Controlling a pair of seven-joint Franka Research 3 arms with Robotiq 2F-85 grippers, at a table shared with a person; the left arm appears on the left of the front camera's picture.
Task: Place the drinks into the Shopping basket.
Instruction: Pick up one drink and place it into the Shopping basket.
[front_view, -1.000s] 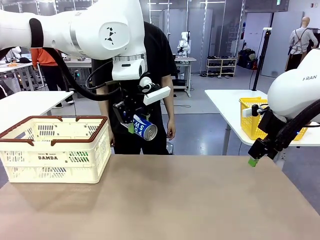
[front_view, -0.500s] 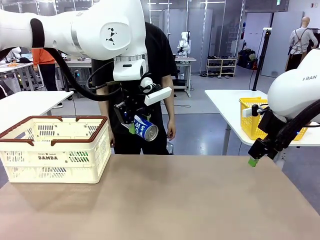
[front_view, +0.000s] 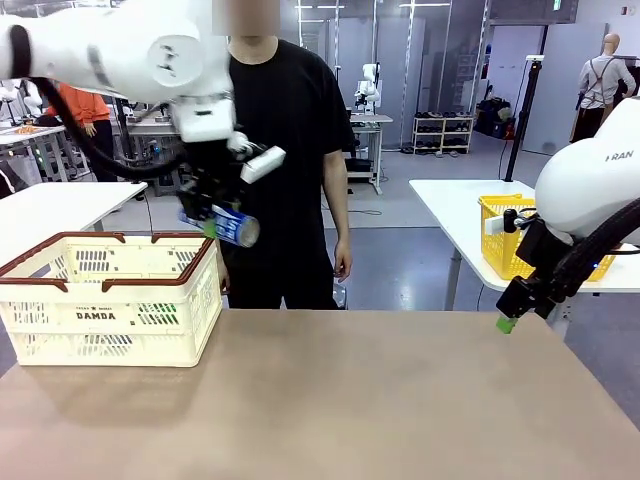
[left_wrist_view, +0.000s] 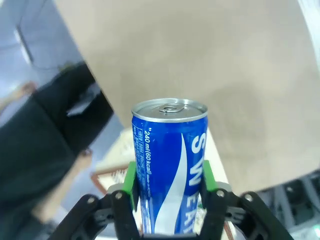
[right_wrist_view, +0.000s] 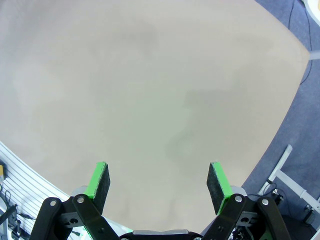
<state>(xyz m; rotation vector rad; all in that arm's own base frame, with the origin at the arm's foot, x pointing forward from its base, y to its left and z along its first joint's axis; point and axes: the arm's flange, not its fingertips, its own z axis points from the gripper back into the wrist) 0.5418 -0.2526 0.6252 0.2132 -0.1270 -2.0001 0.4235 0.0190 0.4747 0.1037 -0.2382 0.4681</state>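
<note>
Carrying can (front_view: 228, 226), left gripper (front_view: 213, 222) pinching it sideways at basket's (front_view: 112, 298) 1 o'clock; early release risks striking rim. Right gripper (front_view: 507, 322) spread, idle.

Left gripper (left_wrist_view: 170, 192) clamps the blue can (left_wrist_view: 170, 165) between green pads (left_wrist_view: 131, 184), silver top facing away (white lettering partly readable). Beyond the can: tan desk (left_wrist_view: 210, 60); beside it, a person's dark clothing (left_wrist_view: 45, 145).
</note>
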